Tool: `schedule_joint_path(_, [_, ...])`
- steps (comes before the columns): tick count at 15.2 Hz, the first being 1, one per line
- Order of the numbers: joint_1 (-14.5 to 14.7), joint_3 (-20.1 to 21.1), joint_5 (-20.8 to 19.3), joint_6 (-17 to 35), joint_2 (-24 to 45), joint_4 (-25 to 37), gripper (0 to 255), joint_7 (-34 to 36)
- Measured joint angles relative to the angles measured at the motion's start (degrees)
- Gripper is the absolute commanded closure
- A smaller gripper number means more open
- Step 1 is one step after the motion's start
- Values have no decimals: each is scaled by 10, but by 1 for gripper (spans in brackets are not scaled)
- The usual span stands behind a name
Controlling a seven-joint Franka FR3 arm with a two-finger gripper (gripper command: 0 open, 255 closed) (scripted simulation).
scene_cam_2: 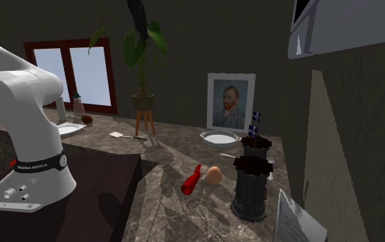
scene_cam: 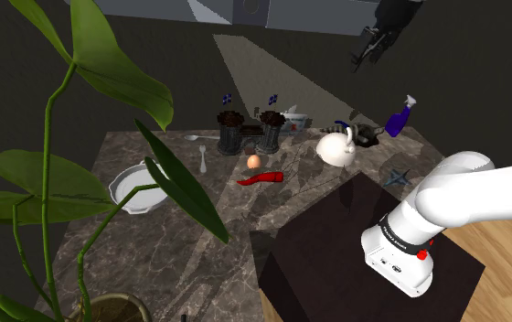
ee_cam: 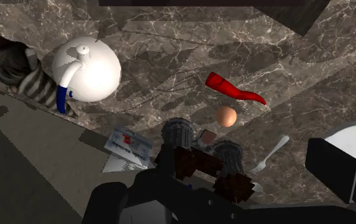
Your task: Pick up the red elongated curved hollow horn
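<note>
Raised arm [scene_cam: 483, 197], tool [ee_cam: 227, 191] jaws apart

All three views are dim. The window [scene_cam_2: 91, 75] glows pale blue. A pale strip of light [scene_cam: 263, 73] shows past the grey stone counter [scene_cam: 154, 265]. The white teapot [ee_cam: 91, 70] is the brightest thing. The red horn [ee_cam: 234, 89] looks bright on the stone. The corners are dark.

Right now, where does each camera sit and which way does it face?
Shoulder view: beside the stand, looking down over the table past plant leaves; white arm at lower right.
Second exterior view: near table height, facing the framed portrait; arm at its left.
Wrist view: above the table, looking down; black fingers apart.
All share the red horn beside the egg.
</note>
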Motion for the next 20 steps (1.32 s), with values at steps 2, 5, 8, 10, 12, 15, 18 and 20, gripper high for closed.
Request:
schedule_joint_path(2, [2, 1, 0, 6, 4, -5, 0, -3])
schedule_joint_path(5, [10, -1, -5, 45, 32, -28, 0, -23])
schedule_joint_path(8, [19, 0, -10, 89, 70, -50, 0, -44])
schedule_joint_path(10, [25, 1, -14, 117, 105, -53, 0, -58])
schedule_joint_path(12, [31, 2, -18, 152, 132, -70, 0, -71])
schedule_joint_path(15, [35, 1, -27, 194, 188, -70, 0, -95])
schedule_joint_path(18, [42, 6, -35, 235, 238, -78, 0, -111])
schedule_joint_path(20, [46, 8, -42, 265, 277, -78, 0, -121])
